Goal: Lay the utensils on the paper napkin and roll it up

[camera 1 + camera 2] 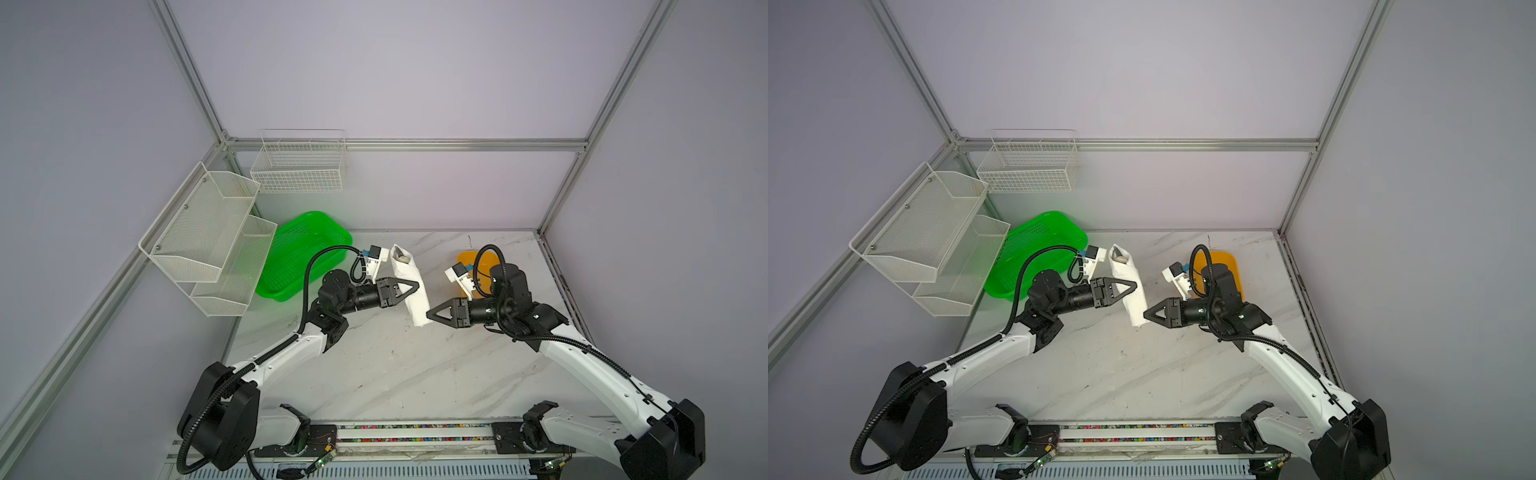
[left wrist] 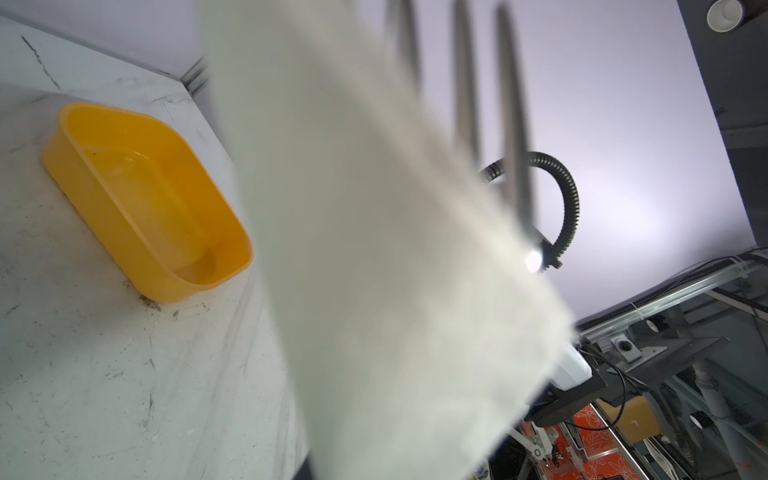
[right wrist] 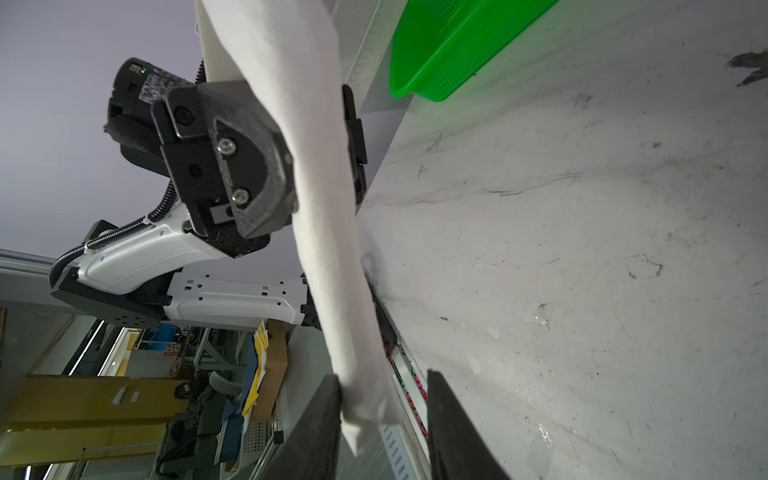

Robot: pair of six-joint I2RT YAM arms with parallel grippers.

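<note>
Paper napkin point(image 1: 417, 305): one, rolled into a white tube. It is held clear of the bench point(image 1: 395, 365) at centre and runs far to near between the two arms.

Utensils point(image 2: 463, 83): three slim metal shafts are counted in the left wrist view, projecting from one end of the roll.

Other items: one yellow tub point(image 2: 95, 220) at far right, one green basket point(image 1: 309, 216) at far left, one white wire basket point(image 1: 297, 166) and one white mesh shelf point(image 1: 208, 237) on the walls.

Hidden or unclear:
- Most of each utensil is wrapped inside the roll.
- The three shafts are blurred, so their kinds cannot be told.
- In both top views only a rounded metal end shows in the roll's far mouth.
- The right arm covers part of the yellow tub in both top views.

Left gripper point(image 1: 415, 286): its fingers are closed on the roll at about mid-length, one on each side, and they carry it.

Right gripper point(image 3: 382, 424): its fingers point(image 3: 328, 419) are parted and straddle the roll's near tip. One finger touches the paper and the other stands apart with a clear gap. There is no grip.
</note>
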